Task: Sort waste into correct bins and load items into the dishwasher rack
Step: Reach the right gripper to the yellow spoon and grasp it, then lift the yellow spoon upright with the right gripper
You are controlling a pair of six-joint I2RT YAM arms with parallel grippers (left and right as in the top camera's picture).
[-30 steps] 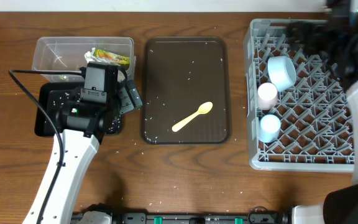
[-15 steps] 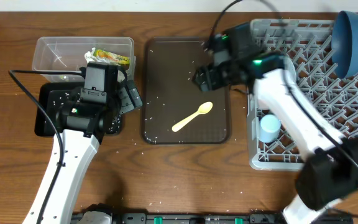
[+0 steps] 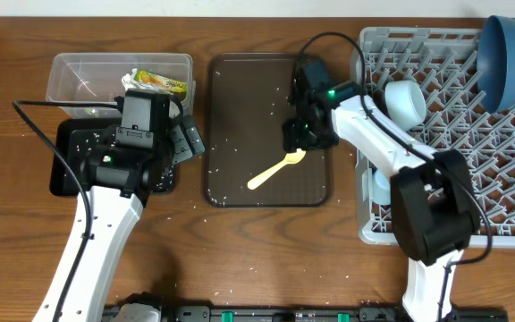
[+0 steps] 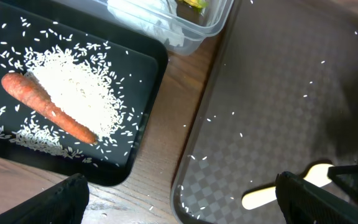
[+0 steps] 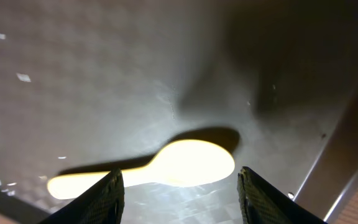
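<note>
The pale yellow spoon [image 3: 274, 170] lies on the brown serving tray [image 3: 240, 98]. My right gripper [image 3: 299, 141] hangs low over the spoon's bowl end [image 5: 191, 163]. It [image 5: 182, 199] is open, one finger over the spoon's handle, the other just past its bowl tip, neither touching it. My left gripper [image 3: 186, 140] hovers open and holds nothing [image 4: 182, 208], between the black tray [image 4: 148, 68] and the serving tray. The black tray holds a carrot piece [image 4: 48, 107] and rice [image 4: 76, 90]. The clear tub [image 3: 79, 76] holds a wrapper [image 3: 159, 82] and tissue [image 4: 145, 22].
The grey dishwasher rack [image 3: 436, 224] fills the right side. A dark-blue bowl [image 3: 506, 49] stands in its far right corner and a small white bowl [image 3: 405, 100] at its left. Rice grains speckle the serving tray and the wood around it.
My right arm swung from the rack across to the serving tray and dropped over the spoon, its jaws narrowing. The dark-blue bowl now stands in the rack. The left arm stayed still.
</note>
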